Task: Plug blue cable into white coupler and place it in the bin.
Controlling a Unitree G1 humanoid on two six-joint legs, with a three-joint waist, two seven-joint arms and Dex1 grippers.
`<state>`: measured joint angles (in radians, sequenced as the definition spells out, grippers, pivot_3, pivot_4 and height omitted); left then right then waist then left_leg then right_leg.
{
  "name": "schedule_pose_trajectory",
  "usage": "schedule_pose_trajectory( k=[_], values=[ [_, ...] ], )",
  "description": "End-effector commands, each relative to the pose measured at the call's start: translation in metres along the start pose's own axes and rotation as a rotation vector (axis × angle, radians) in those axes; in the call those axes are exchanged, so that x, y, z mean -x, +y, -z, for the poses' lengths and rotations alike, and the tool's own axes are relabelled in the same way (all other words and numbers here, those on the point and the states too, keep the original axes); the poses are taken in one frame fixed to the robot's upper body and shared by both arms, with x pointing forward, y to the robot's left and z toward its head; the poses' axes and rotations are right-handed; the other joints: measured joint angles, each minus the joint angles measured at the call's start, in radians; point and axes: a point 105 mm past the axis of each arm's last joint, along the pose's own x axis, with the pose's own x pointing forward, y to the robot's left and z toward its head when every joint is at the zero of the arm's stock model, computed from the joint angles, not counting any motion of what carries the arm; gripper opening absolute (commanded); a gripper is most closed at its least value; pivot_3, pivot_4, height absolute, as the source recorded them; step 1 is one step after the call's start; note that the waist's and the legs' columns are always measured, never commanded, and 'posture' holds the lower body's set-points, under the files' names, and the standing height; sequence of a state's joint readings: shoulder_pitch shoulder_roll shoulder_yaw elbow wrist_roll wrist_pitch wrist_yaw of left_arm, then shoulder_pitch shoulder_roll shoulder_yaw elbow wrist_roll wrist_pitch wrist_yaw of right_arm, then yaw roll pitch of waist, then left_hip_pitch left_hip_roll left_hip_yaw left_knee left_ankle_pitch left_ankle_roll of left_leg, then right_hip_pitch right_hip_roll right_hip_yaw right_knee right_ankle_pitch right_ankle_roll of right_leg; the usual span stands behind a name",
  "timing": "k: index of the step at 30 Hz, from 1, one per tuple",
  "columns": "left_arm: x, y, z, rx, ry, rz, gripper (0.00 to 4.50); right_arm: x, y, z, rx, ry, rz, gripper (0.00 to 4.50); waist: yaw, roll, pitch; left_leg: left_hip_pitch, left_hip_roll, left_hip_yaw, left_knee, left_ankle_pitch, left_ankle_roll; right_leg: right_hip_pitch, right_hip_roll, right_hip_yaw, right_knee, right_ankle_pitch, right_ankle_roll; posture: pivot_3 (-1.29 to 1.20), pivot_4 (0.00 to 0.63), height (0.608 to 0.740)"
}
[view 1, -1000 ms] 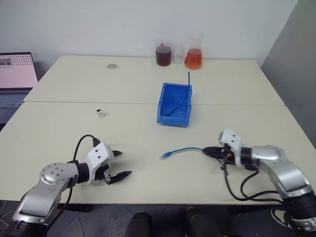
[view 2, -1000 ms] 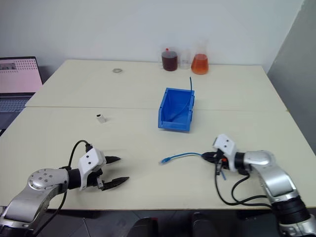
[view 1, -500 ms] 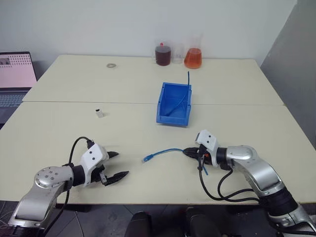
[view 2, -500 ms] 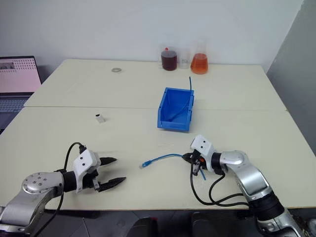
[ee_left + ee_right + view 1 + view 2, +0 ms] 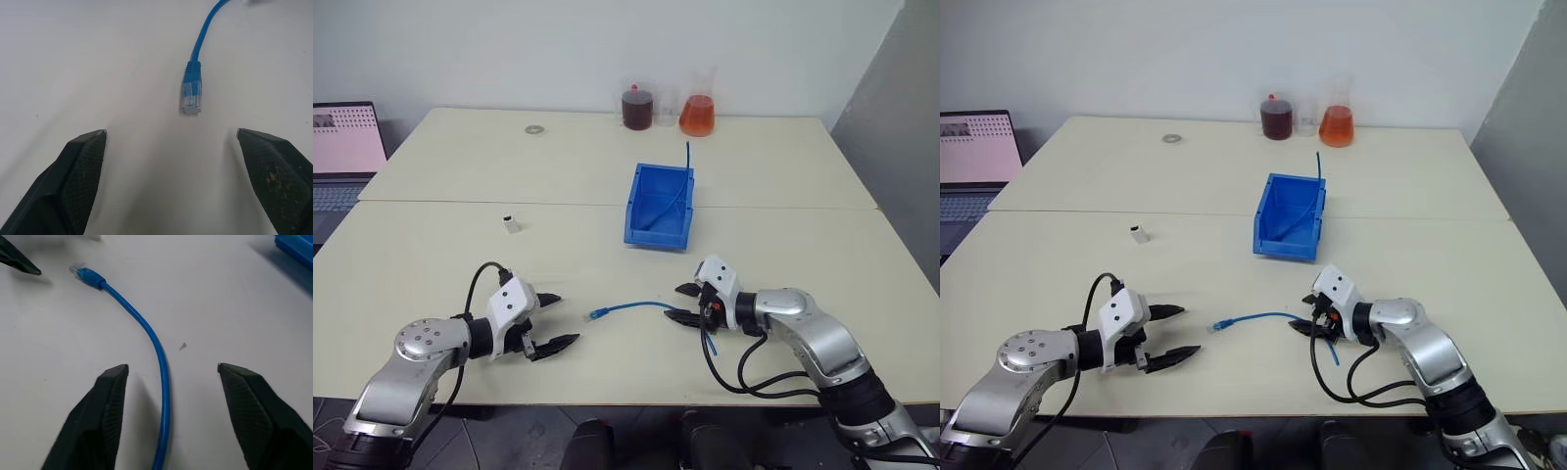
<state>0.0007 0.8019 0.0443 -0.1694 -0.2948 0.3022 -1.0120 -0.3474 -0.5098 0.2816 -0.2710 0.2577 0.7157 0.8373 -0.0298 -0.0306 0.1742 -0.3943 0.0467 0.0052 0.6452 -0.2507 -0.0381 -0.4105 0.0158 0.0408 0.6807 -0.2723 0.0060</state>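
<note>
left gripper [image 5: 553, 321]: two black tapered fingers [image 5: 78, 181] with finely textured inner pads, white housing behind them | right gripper [image 5: 685, 304]: same black fingers [image 5: 105, 416], white block behind them | arms: silver-grey rounded shells, screw ring on left joint disc | cables: black loops trailing behind each wrist

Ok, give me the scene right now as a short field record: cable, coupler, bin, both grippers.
blue cable: flat on the table, plug end toward the left gripper, unplugged
white coupler: alone on the table, far from the cable
bin: mid-table, another blue cable inside
left gripper: open, facing the plug, not touching
right gripper: open, straddling the cable, no grip
</note>
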Motion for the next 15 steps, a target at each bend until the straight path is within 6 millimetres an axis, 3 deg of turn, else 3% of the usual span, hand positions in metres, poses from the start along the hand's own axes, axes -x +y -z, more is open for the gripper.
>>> schedule_pose_trajectory(
  k=[1,5,11,15],
  values=[
    [-0.006,0.001,-0.004,-0.027,0.004,0.02,4.5,0.021,0.015,-0.024,0.064,-0.064,-0.089,4.18,0.0,0.0,0.0,0.0,0.0,0.0,0.0,0.0,0.0,0.0,0.0,0.0,0.0,0.0,0.0,0.0,0.15,0.74],
    [-0.014,0.003,-0.003,-0.009,0.01,0.032,4.5,0.033,0.03,-0.03,0.122,-0.08,-0.146,4.18,0.001,0.0,0.0,0.0,0.0,0.0,0.0,0.0,0.0,0.0,0.0,0.0,0.0,0.0,0.0,0.0,0.15,0.74],
    [-0.027,0.005,0.0,0.027,0.026,0.057,4.5,0.033,0.025,-0.035,0.152,-0.096,-0.09,4.18,0.0,-0.001,0.0,0.0,-0.002,0.0,0.001,0.0,0.0,0.0,0.001,-0.001,0.001,0.0,0.0,0.0,0.15,0.74],
    [-0.028,0.002,0.003,0.016,0.059,0.088,3.84,0.035,0.023,-0.039,0.159,-0.107,-0.074,4.19,0.001,-0.001,0.0,0.0,-0.001,-0.001,0.001,0.0,0.0,0.0,0.001,-0.001,0.001,0.0,0.0,0.0,0.15,0.74]
  ],
)
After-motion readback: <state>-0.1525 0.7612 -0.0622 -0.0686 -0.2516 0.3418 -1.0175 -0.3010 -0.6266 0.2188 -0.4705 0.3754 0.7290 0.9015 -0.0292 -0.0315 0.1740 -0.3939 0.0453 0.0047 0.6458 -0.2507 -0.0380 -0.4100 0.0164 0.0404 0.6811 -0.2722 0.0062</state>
